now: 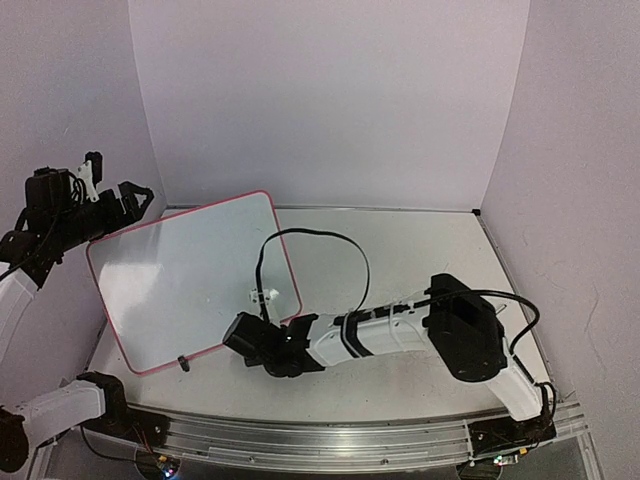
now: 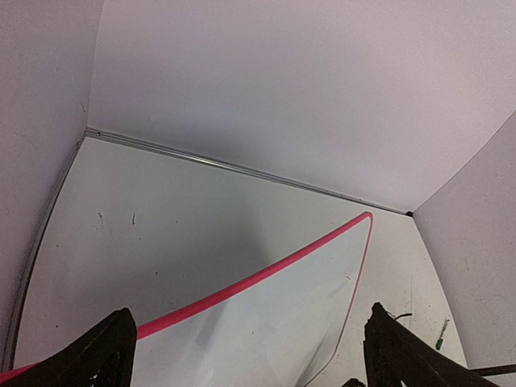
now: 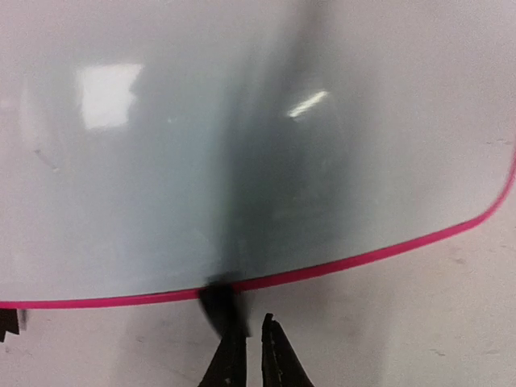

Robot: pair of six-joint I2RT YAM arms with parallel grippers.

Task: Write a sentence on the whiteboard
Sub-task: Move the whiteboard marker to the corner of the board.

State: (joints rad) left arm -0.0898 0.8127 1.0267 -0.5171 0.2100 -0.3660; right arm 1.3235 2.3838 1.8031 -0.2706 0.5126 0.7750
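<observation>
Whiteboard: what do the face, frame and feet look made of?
Whiteboard face: glossy white, likely coated or laminated; it mirrors light patches in the right wrist view. Frame: thin pink-red strip, smooth, probably plastic. Foot: small black clip, plastic by the look; too blurred to be sure.

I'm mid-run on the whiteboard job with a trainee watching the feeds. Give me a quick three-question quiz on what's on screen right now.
1. True or false: the left claw stands open.
2. Where is the right claw relative to the whiteboard? A: over its middle. B: at its near edge, by a black clip foot. C: beyond its far edge.
3. Short answer: does any writing show on the whiteboard?

Key: 1 true. 2 B. 3 No, only reflections show on its surface.
</observation>
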